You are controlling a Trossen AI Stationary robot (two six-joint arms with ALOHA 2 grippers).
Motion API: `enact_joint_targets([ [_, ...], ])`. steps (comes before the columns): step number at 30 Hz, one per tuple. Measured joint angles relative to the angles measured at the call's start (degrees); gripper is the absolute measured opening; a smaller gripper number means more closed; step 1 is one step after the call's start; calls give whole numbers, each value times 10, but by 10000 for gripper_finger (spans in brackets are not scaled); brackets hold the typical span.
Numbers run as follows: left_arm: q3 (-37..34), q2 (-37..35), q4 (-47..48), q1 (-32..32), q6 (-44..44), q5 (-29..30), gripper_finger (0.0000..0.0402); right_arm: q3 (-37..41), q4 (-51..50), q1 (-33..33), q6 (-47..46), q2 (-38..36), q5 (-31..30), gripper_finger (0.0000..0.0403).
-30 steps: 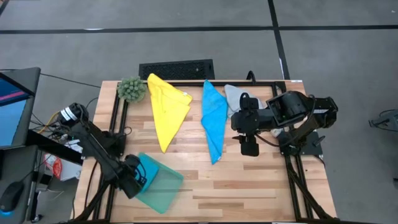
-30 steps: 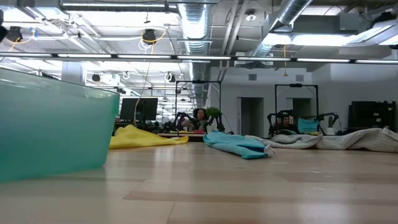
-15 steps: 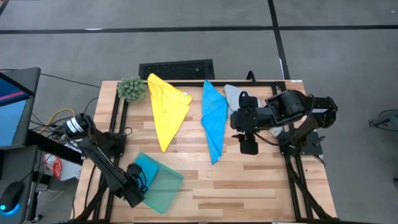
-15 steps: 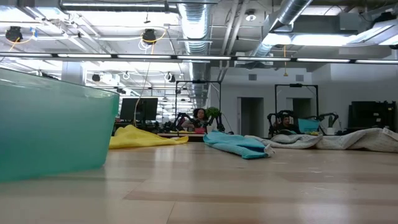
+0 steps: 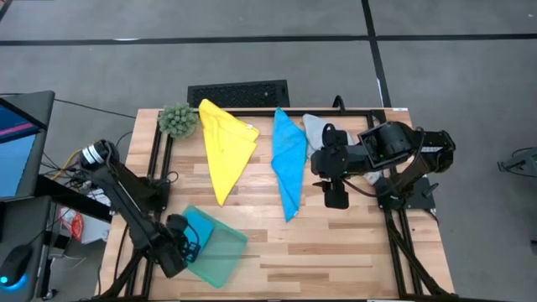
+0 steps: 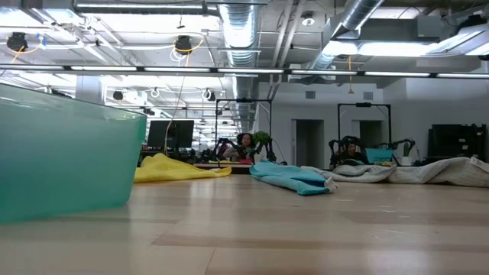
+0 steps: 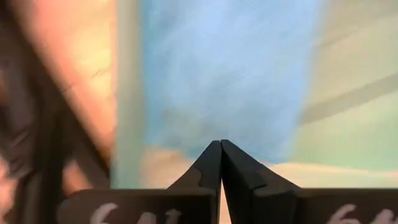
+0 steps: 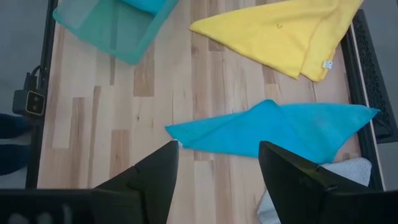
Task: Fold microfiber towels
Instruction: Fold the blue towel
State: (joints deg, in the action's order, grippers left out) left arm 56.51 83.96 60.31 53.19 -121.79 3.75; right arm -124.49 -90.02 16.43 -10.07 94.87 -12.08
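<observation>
A yellow towel point(image 5: 225, 147), a bright blue towel point(image 5: 288, 159) and a light grey towel point(image 5: 315, 130) lie crumpled across the table's far half. Another blue towel point(image 5: 200, 226) lies inside a translucent teal bin point(image 5: 220, 252) near the front left corner. My left gripper point(image 5: 176, 250) hangs shut, pointing down, over the bin's left edge. In its wrist view the shut fingers point(image 7: 221, 149) show above the blue cloth point(image 7: 230, 74). My right gripper point(image 8: 217, 146) stands open, high above the crumpled blue towel's near tip point(image 8: 180, 134).
A fuzzy green plant ball point(image 5: 177, 120) sits at the far left corner, and a dark keyboard point(image 5: 238, 92) lies beyond the far edge. Bare wood point(image 5: 336, 252) stretches across the near right part. In the low view the bin point(image 6: 69, 153) fills the left.
My left gripper, shut throughout, swung toward the table's near edge beside the bin, then came back toward the left and rose a little. The towels and the bin have stayed where they were.
</observation>
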Motion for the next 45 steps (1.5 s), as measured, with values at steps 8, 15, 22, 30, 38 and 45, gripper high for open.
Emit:
enact_joint_targets([
  [8,9,-58,-12,-107,62,187,7,8,0,-22,-8,0,-7,248],
  [15,9,-120,-105,-260,339,221,91,133,44,-69,-56,-40,-17,248],
  [22,9,-120,-166,-365,512,227,173,422,239,-86,-203,-112,-13,248],
  [30,8,-82,-335,-506,716,161,185,650,482,-56,-377,-115,0,248],
  [38,8,22,-434,-643,778,20,185,679,582,-73,-383,-63,-42,248],
  [45,29,120,-476,-684,793,-21,185,678,599,-79,-372,-12,-4,248],
])
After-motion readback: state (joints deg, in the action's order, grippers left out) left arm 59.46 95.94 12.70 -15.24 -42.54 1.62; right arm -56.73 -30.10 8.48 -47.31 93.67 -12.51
